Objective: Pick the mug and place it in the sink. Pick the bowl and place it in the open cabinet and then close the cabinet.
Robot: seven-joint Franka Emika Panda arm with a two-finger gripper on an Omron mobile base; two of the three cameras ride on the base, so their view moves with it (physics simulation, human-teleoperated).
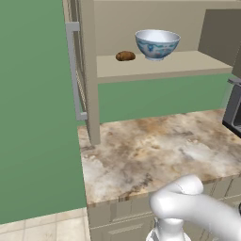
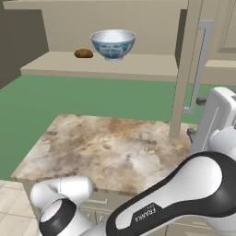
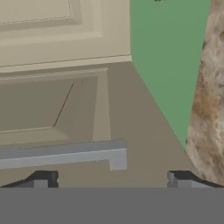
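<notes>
The white bowl (image 1: pixel 157 43) (image 2: pixel 113 43) with blue markings stands upright on the inner shelf (image 1: pixel 188 63) of the open beige cabinet (image 2: pixel 152 18). In the hand view my gripper (image 3: pixel 111 180) is open. Its two dark fingertips (image 3: pixel 43 179) sit just below the silver bar handle (image 3: pixel 65 153) of a raised-panel cabinet door (image 3: pixel 52 100), with nothing between them. In the right base view my arm reaches up beside the right door's edge (image 2: pixel 184 69) and its handle (image 2: pixel 200 64). The mug and the sink are out of view.
A small brown lump (image 1: pixel 125 56) (image 2: pixel 83 53) lies on the shelf left of the bowl. The left door (image 1: pixel 87 70) stands open with its handle (image 1: pixel 73 70) facing out. A marbled counter (image 1: pixel 155 146) lies below, with a dark grey appliance (image 1: pixel 234 108) at its right end.
</notes>
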